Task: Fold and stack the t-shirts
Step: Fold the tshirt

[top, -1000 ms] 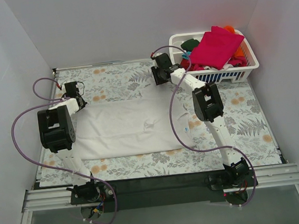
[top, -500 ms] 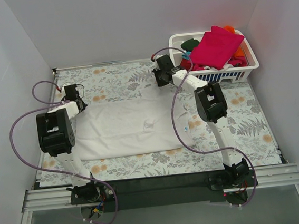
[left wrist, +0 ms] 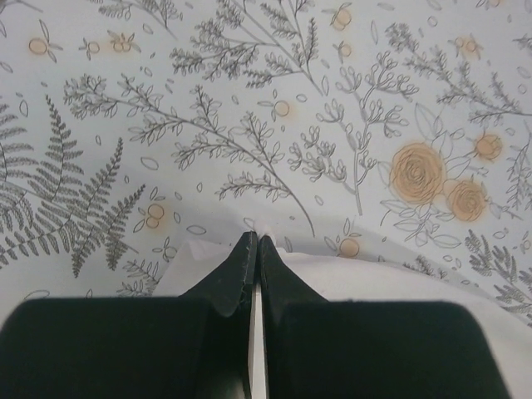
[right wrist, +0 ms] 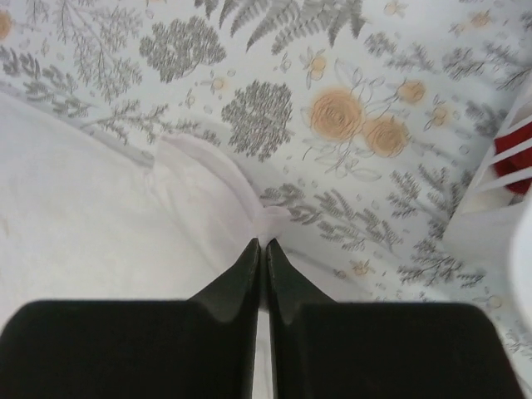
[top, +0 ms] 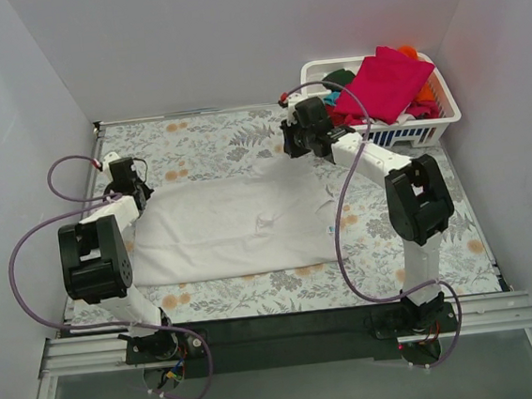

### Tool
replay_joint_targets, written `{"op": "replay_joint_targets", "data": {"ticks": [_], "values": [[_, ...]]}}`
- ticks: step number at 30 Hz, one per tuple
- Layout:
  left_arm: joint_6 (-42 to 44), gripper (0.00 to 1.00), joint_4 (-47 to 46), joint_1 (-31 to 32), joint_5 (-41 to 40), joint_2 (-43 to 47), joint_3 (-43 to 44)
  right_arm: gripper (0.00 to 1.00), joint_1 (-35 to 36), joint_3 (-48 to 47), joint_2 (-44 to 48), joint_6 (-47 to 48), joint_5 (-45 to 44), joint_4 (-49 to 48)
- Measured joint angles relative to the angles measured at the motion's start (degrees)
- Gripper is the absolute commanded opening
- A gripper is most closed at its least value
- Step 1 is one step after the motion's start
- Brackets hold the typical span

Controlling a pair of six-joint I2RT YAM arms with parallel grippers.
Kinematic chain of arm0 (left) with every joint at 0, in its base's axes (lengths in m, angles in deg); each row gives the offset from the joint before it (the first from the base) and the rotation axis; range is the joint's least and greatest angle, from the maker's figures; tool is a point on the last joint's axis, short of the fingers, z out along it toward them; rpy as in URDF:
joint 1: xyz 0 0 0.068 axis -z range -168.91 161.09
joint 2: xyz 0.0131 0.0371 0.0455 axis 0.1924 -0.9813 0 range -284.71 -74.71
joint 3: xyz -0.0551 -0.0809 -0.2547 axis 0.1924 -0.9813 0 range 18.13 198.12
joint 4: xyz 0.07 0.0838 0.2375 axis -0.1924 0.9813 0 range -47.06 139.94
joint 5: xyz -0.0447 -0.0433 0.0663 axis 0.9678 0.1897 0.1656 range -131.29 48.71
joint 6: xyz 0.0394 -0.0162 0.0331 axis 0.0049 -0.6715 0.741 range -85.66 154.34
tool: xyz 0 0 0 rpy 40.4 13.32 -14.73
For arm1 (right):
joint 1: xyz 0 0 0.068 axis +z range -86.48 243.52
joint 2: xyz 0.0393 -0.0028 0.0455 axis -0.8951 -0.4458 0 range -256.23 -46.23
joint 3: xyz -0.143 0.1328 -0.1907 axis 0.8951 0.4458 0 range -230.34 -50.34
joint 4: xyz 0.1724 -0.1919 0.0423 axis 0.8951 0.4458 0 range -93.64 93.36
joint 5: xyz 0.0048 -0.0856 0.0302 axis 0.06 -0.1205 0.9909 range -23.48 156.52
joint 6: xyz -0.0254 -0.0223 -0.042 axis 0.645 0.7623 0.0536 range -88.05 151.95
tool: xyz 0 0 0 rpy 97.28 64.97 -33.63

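Observation:
A large white t-shirt (top: 231, 226) lies spread on the flowered table. My left gripper (top: 138, 189) is shut on its far left corner; in the left wrist view the gripper (left wrist: 255, 241) pinches a bit of white cloth (left wrist: 399, 291). My right gripper (top: 291, 148) is shut on the shirt's far right corner; in the right wrist view the gripper (right wrist: 262, 243) holds a fold of the white shirt (right wrist: 91, 208). A magenta shirt (top: 385, 82) tops a pile of red, orange, dark green and teal shirts in the basket.
The white slatted basket (top: 429, 127) stands at the far right corner, close behind my right wrist; its edge shows in the right wrist view (right wrist: 499, 208). White walls close in the table on three sides. Purple cables loop beside both arms.
Both arms have swung outward, the left elbow to the left and the right elbow to the right. The grippers stay on the shirt's far corners, and the far edge is pulled more taut.

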Motion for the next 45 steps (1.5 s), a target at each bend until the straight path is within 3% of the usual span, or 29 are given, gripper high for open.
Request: {"op": "replay_joint_targets", "data": {"ticks": [6,14,24,38,42,45], "values": [[-1.3,0.00,0.1,0.0,-0.4,4.2,-5.8,0.01,2.2,14.2,6.4,-0.2,0.2,-1.8],[-3.2,0.00,-0.5,0.0,-2.9,14.5,-12.3,0.01,5.9,28.5,22.7,-1.5,-2.1,-3.5],[-4.5,0.00,0.1,0.0,-7.8,19.3,-18.0,0.01,8.4,39.8,33.6,-3.3,-4.9,-4.9],[-7.0,0.00,1.2,0.0,-9.5,28.6,-25.0,0.01,11.3,45.5,38.6,-4.4,-7.6,-3.4],[-7.9,0.11,2.1,0.0,-9.5,31.1,-26.4,0.01,12.0,46.4,38.8,-4.7,-8.7,-2.6],[-8.8,0.31,3.1,0.0,-9.9,33.8,-27.6,0.01,12.7,47.1,39.7,-5.1,-9.7,-1.8]]}}
